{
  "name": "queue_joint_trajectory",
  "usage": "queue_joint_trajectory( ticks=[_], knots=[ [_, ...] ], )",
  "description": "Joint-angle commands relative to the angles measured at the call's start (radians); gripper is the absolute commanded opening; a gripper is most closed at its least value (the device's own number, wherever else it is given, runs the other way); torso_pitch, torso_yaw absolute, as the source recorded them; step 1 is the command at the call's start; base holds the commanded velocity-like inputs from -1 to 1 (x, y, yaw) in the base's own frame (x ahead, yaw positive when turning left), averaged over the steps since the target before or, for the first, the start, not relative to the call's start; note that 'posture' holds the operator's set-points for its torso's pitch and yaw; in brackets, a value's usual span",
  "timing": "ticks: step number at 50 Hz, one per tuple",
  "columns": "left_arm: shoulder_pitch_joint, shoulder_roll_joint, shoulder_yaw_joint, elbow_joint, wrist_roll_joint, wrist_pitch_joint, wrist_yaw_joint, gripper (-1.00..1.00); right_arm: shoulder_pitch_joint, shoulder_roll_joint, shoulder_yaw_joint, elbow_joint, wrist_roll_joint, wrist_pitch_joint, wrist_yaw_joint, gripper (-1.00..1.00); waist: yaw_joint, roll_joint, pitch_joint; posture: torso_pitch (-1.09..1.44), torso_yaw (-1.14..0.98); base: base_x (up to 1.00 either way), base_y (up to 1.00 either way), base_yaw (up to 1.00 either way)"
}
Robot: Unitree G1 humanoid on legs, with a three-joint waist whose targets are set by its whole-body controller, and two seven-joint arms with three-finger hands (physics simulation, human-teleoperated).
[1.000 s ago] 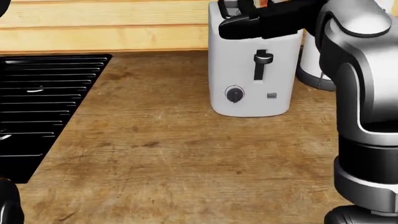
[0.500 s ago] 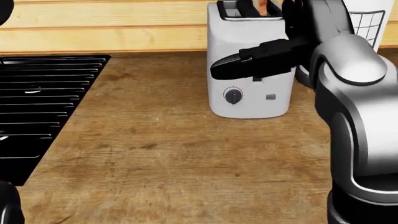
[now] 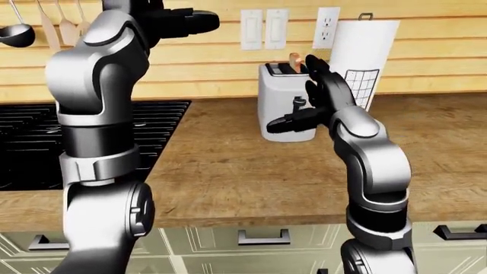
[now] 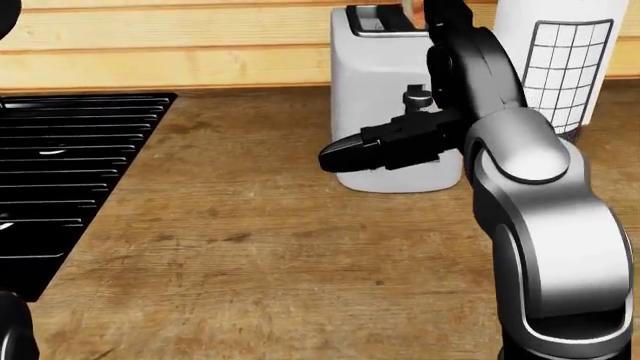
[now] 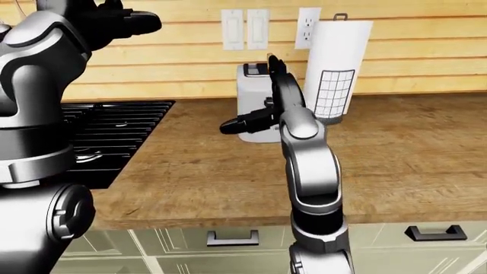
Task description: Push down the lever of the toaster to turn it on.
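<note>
A white toaster (image 4: 378, 90) stands on the wooden counter by the wall, with a slice of bread (image 3: 294, 57) in its slot. Its black lever (image 4: 417, 96) sits high in the slot on the toaster's face. My right hand (image 4: 352, 155) is open, its black fingers (image 4: 385, 147) stretched left across the lower face of the toaster, below the lever. They hide the dial. My right forearm covers the toaster's right edge. My left hand (image 3: 186, 23) is open and raised high at the upper left of the left-eye view, far from the toaster.
A paper towel roll (image 4: 558, 60) stands just right of the toaster. A black stove top (image 4: 70, 172) lies at the left of the counter. Wall switches and an outlet (image 3: 264, 28) are above the toaster. Utensils (image 3: 15, 34) hang at the upper left.
My right hand has come down from the toaster's top, across the lever, to its lower face. The lever shows again at about the same height. My forearm has come down and to the left, beside the toaster.
</note>
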Motion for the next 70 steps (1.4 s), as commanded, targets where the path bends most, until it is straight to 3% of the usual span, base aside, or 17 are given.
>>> queue_joint_trajectory(
  ticks=[1,25,56,70],
  knots=[
    [-0.036,0.009,0.006,-0.022,0.001,-0.031,-0.001,1.00,-0.026,-0.001,-0.006,-0.005,-0.011,-0.053,-0.006,1.00,0.000,0.001,-0.013,-0.37,0.00,0.00,0.00,0.00],
    [-0.029,0.006,0.007,-0.043,-0.006,-0.019,0.006,1.00,-0.025,0.041,-0.007,0.120,0.006,-0.162,-0.034,1.00,-0.001,0.005,-0.017,-0.37,0.00,0.00,0.00,0.00],
    [-0.047,0.003,0.003,-0.038,-0.010,-0.016,0.005,1.00,-0.049,0.031,-0.027,0.405,0.075,-0.384,-0.102,1.00,-0.004,0.006,-0.020,-0.37,0.00,0.00,0.00,0.00],
    [-0.041,-0.004,0.001,-0.044,-0.009,-0.016,0.007,1.00,-0.040,0.035,-0.016,0.412,0.078,-0.393,-0.114,1.00,-0.005,0.005,-0.020,-0.37,0.00,0.00,0.00,0.00]
  ],
)
